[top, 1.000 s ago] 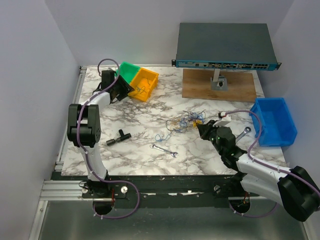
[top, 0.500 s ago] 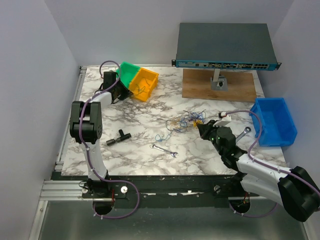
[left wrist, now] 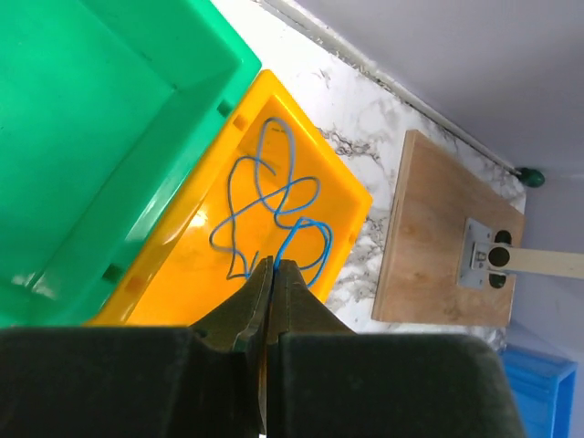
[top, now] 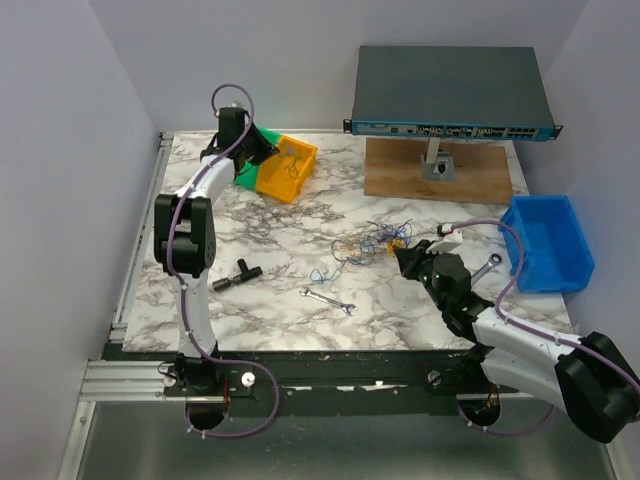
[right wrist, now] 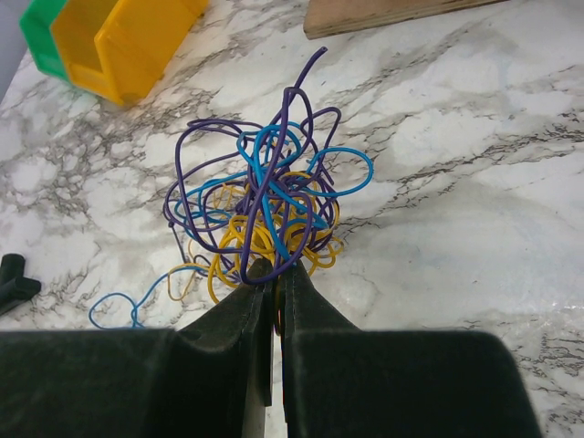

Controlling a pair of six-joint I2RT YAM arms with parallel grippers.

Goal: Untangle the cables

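Risk: the right claw [right wrist: 274, 278] is clamped together on a few strands at the near edge of the cables [right wrist: 265, 192], a loose springy ball of thin purple, blue and yellow wires lying mid-way across the white marbled desk [right wrist: 456, 182]. Nothing pins the ball's far side, so a pull likely drags the whole thing or cinches the loops tighter, and the thin strands could slip out of the tips. The left claw [left wrist: 271, 274] is well apart from it, tips together on 1 loose blue wire, over the yellow plastic bin [left wrist: 173, 265] where the rest of it [left wrist: 301, 222] lies coiled.
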